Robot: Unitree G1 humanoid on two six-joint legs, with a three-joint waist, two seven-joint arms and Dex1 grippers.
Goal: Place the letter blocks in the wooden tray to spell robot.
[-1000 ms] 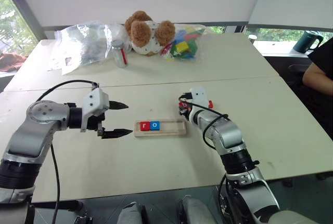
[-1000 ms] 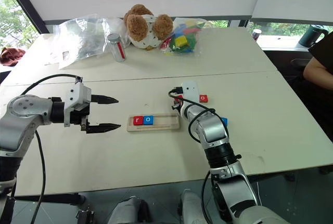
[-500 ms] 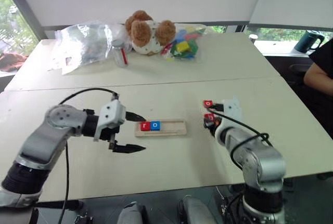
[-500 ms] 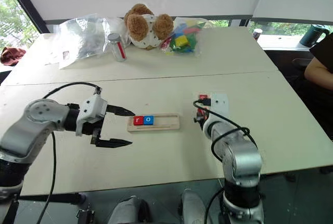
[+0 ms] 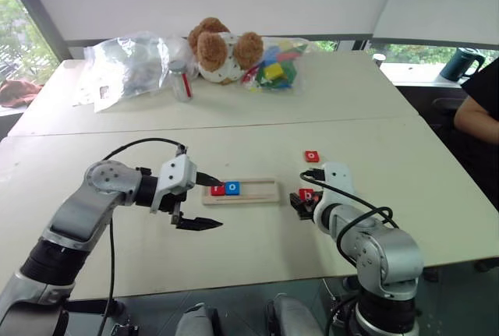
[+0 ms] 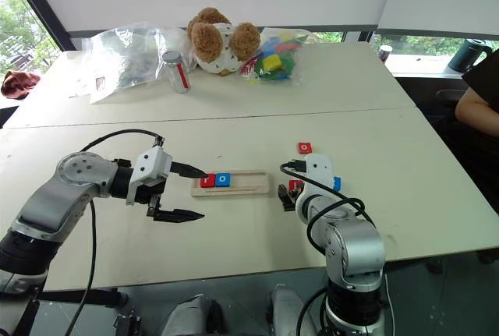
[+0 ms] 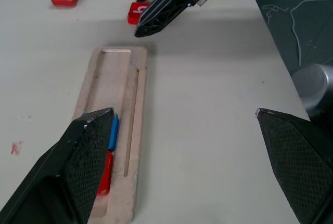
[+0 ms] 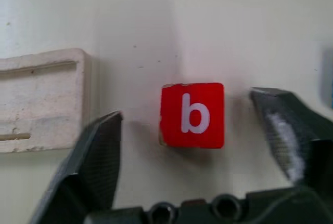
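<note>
Two silver-grey metal arms with rounded joint housings and black collar bands end in white wrist blocks, each bearing a tool, the left tool (image 5: pixel 204 202) and right tool (image 8: pixel 196 146), of two tapered black fingers (image 7: pixel 83 172) with a finely textured surface. Black cables loop from forearm to wrist on both arms.

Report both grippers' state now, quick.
Left gripper: open, holding nothing, beside the wooden tray.
Right gripper: open, jaws either side of the red b block, not gripping it.

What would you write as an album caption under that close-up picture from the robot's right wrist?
Open right gripper poised around the red b block lying on the table, beside the wooden tray's end.
</note>
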